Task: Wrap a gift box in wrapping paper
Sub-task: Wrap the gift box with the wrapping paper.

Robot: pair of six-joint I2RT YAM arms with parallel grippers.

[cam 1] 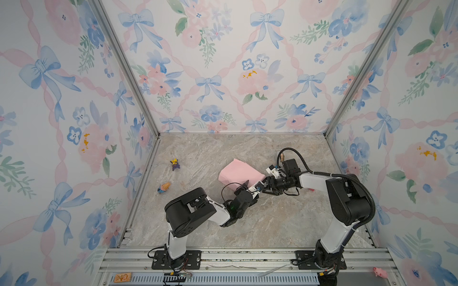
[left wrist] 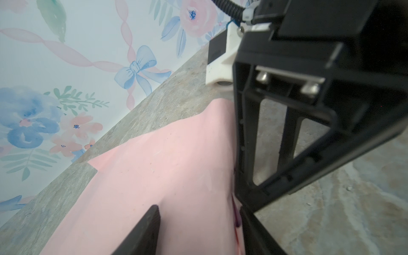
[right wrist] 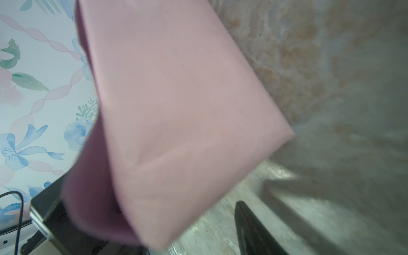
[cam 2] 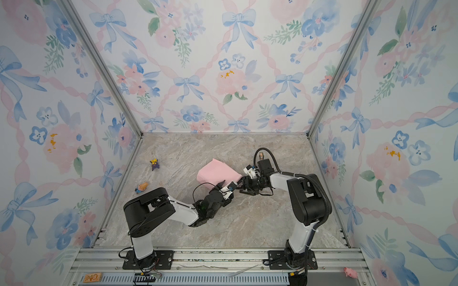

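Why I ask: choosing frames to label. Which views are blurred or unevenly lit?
Right wrist view: motion-smeared, wrapping paper and table both soft. Left wrist view: paper crisp. Both top views: sharp, evenly lit, no glare.

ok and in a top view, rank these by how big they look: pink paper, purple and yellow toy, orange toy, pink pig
1. wrapping paper, clearly largest
2 to 4. pink pig, orange toy, purple and yellow toy: they look alike, and the pig seems nearer the camera, so no ranking
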